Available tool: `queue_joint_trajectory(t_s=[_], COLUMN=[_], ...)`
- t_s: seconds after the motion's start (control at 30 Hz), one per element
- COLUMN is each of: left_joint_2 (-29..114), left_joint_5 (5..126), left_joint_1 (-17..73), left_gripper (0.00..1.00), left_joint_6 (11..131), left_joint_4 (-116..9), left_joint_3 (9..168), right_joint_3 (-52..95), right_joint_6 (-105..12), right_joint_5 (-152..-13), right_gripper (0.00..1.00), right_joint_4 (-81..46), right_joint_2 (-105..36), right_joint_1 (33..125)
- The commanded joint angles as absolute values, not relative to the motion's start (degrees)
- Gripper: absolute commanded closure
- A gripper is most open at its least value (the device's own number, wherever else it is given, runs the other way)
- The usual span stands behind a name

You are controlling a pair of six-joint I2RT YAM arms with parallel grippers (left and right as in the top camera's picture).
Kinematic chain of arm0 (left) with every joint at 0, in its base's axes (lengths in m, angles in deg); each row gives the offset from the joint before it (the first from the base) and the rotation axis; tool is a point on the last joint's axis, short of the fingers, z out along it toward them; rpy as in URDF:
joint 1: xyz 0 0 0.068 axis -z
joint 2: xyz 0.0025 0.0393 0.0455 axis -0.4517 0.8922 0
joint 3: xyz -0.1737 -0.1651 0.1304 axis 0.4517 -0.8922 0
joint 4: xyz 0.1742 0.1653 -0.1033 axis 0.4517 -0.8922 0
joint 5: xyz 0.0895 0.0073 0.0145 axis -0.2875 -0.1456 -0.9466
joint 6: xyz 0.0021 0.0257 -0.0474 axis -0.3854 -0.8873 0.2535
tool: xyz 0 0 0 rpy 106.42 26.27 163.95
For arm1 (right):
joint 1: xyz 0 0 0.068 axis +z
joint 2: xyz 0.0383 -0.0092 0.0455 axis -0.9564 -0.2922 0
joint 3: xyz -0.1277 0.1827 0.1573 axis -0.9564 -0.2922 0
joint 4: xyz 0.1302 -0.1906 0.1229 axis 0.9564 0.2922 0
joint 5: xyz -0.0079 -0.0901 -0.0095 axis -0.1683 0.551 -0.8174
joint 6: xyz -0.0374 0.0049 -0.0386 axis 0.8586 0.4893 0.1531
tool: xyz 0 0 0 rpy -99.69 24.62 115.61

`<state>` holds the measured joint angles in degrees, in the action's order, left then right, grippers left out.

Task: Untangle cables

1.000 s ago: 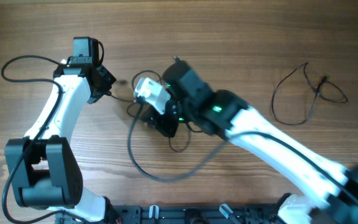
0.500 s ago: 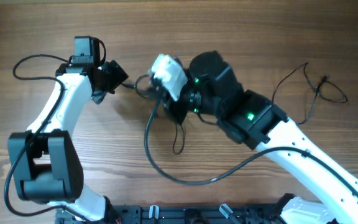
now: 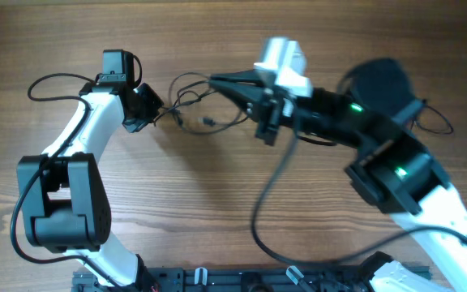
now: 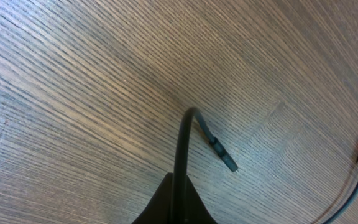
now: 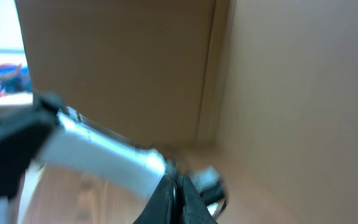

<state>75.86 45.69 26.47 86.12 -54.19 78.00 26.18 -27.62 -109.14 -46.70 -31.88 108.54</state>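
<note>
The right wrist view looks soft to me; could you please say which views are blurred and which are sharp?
Right wrist view: heavily blurred, a pale bar and brown background smeared. Left wrist view: sharp, the table grain crisp, the cable in focus. Overhead view: evenly lit and mostly sharp.

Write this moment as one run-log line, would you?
task: untangle cables | left jaws: shut on cable | right jaws: shut, tip at tangle | tangle: strung between both jaws | loose cable: apart, far right
</note>
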Motion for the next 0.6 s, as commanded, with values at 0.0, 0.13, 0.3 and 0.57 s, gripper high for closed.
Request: queue_joint_trajectory(t_s=[0.0, 0.13, 0.3, 0.57], left_joint_2=[77.35, 78.49, 79.06, 79.06], left_joint_5=[44.92, 44.9, 44.86, 40.29], left_joint_1=[26.73, 26.73, 26.73, 26.73], left_gripper=[0.96, 0.96, 0.96, 0.96], left_joint_6=[86.08, 86.08, 86.08, 86.12], left_joint_4=[-53.6, -52.94, -52.5, -52.22], left_joint_3=[77.65, 77.65, 77.65, 77.65], right_joint_3=[26.95, 26.95, 26.95, 27.36], right_joint_6=[-27.8, -25.83, -24.54, -23.12], right_joint_5=[-109.95, -104.85, -89.73, -80.2], right_gripper=[0.96, 0.96, 0.95, 0.96], right_joint_4=[-50.94, -57.8, -64.69, -59.94], right_joint_2=[-26.94, -23.72, -21.56, -21.34], right_joint_1=[107.34, 106.01, 105.55, 105.24])
